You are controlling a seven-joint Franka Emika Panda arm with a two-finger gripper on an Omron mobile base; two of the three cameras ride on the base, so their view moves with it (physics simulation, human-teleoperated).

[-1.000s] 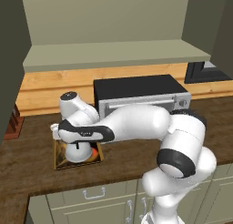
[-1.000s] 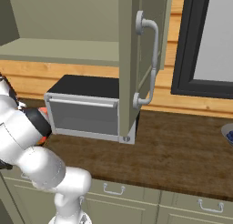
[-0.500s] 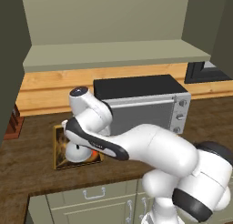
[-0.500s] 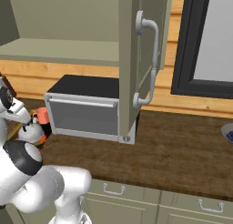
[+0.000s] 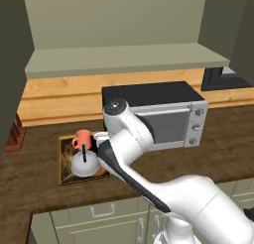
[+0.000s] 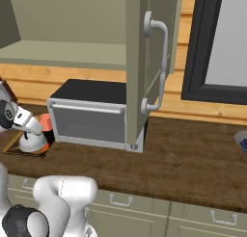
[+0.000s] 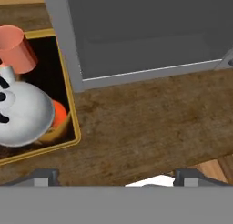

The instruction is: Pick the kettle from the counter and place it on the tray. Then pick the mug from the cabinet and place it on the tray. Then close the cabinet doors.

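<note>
Kettle (image 5: 85, 163) and mug (image 5: 83, 138) both sit on the tray (image 5: 65, 174), mug just behind, left of the microwave (image 5: 166, 114) on the counter (image 6: 193, 159). Gripper (image 7: 116, 176) hangs empty with fingers spread wide, and the cabinet door (image 6: 152, 62) is wide open.

The surface (image 7: 145, 123) looks like dark brown wood with rough grain lines. The kettle (image 7: 20, 114) is smooth, silvery white and a bit shiny, like metal. The mug (image 7: 17, 49) is plain matt orange. The tray (image 7: 73, 127) has a smooth golden rim. The microwave (image 5: 166, 120) looks like grey metal. The cabinet doors (image 6: 144, 62) are matt green with shiny silver handles.
</note>
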